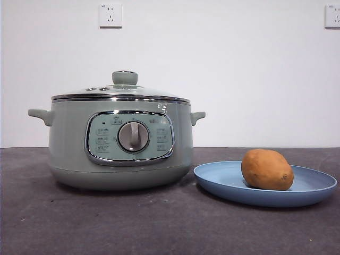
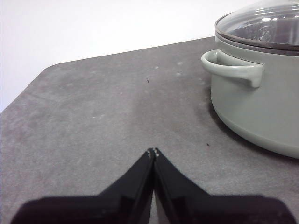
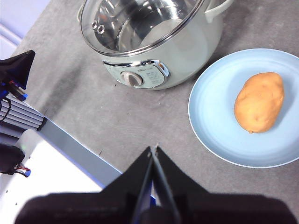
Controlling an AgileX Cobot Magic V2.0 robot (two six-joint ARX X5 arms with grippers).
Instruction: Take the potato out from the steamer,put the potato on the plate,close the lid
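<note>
Your left gripper (image 2: 153,151) is closed on nothing, low over the table (image 2: 93,121) beside the steamer (image 1: 120,146). Your right gripper (image 3: 154,148) is closed too, raised above. The lid (image 1: 121,91) sits on the steamer. The potato (image 1: 266,169) lies on the plate (image 1: 223,183), right of the steamer.
</note>
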